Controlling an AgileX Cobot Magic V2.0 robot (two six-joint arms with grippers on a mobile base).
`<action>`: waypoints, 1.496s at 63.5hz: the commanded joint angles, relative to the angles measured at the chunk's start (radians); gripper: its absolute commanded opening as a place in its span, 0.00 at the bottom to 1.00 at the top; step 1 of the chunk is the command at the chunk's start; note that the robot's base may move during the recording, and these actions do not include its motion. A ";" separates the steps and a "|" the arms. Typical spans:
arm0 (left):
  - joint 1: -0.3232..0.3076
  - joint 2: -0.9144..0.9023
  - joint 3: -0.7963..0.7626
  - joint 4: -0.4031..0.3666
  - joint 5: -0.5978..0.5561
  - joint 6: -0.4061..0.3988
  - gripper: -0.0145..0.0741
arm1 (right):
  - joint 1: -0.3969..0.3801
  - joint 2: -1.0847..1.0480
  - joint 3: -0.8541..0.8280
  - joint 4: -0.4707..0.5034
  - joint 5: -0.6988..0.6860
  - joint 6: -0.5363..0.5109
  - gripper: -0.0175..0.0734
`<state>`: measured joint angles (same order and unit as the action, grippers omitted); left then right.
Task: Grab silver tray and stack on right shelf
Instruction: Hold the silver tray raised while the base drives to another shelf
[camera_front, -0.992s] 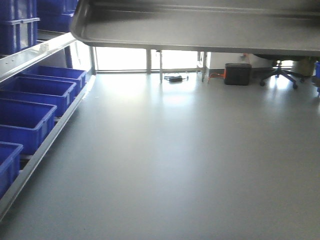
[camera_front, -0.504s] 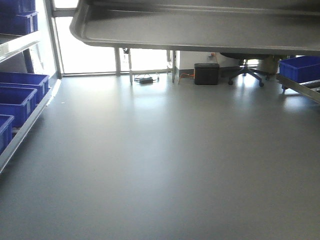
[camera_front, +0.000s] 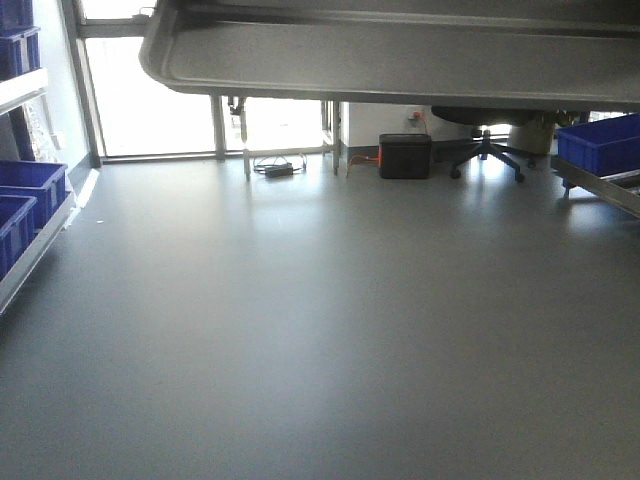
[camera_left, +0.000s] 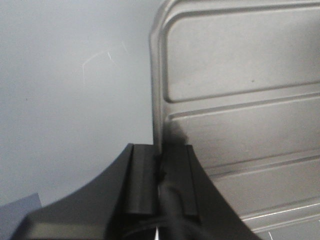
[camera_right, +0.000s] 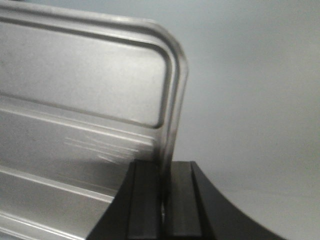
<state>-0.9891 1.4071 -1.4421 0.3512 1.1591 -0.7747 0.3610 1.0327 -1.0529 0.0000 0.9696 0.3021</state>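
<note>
Grey floor (camera_front: 320, 330) fills most of your front view and runs back to bright windows (camera_front: 150, 110) at the far wall. The silver tray (camera_front: 400, 70) hangs in the air across the top of that view. You see it from below, with its rounded left corner in sight and its right end cut off by the edge of the picture. It touches no shelf or counter.

In your left wrist view the silver tray (camera_left: 240, 100) shows its floor with the long raised ridges. The left gripper (camera_left: 159, 152) has its jaws clamped on the tray's rim, one dark finger on each side of the metal edge. In your right wrist view the silver tray (camera_right: 85, 100) shows a rounded corner and the same ridges. The right gripper (camera_right: 164, 167) grips the opposite rim in the same manner, jaws closed on it. Behind the tray, both wrist views show only plain grey floor.

Under the tray's far edge, against the back wall, sits a black box (camera_front: 404, 157). An office chair (camera_front: 487, 155) stands just to its right, and a cable (camera_front: 278, 168) lies on the floor to its left. Blue bins (camera_front: 25, 190) sit on a rack at the left edge. One more blue bin (camera_front: 600, 145) rests on a steel rack (camera_front: 610, 192) at the right edge, well apart from the tray.
</note>
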 joint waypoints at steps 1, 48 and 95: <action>-0.002 -0.034 -0.029 0.070 0.040 0.013 0.06 | -0.008 -0.018 -0.036 -0.072 -0.039 -0.017 0.25; -0.002 -0.034 -0.029 0.069 0.038 0.013 0.06 | -0.009 -0.018 -0.036 -0.072 -0.040 -0.017 0.25; -0.002 -0.034 -0.029 0.069 0.038 0.013 0.06 | -0.009 -0.018 -0.036 -0.072 -0.040 -0.017 0.25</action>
<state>-0.9891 1.4071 -1.4421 0.3512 1.1591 -0.7747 0.3610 1.0327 -1.0529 0.0000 0.9696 0.3004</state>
